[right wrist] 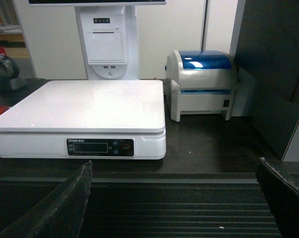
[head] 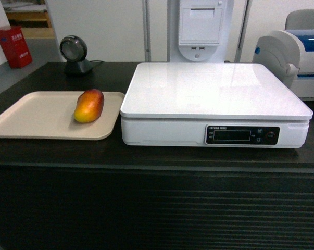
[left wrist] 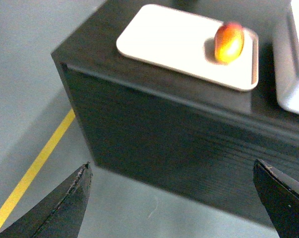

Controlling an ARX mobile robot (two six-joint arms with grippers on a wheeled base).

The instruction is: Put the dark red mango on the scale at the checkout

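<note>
Mango (head: 89, 105) lies on beige tray (head: 42, 117) just left of scale (head: 214, 96) on checkout desk (head: 157, 156) — staged for short lift. Left gripper (left wrist: 174, 198), right gripper (right wrist: 176, 198) both spread wide, empty, low before desk front — neither touching fruit.

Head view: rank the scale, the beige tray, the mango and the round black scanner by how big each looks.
1. scale, clearly largest.
2. beige tray, partly cut off at the left edge.
3 and 4. mango and round black scanner look much alike; the scanner stands farther back, so I won't rank them.
</note>
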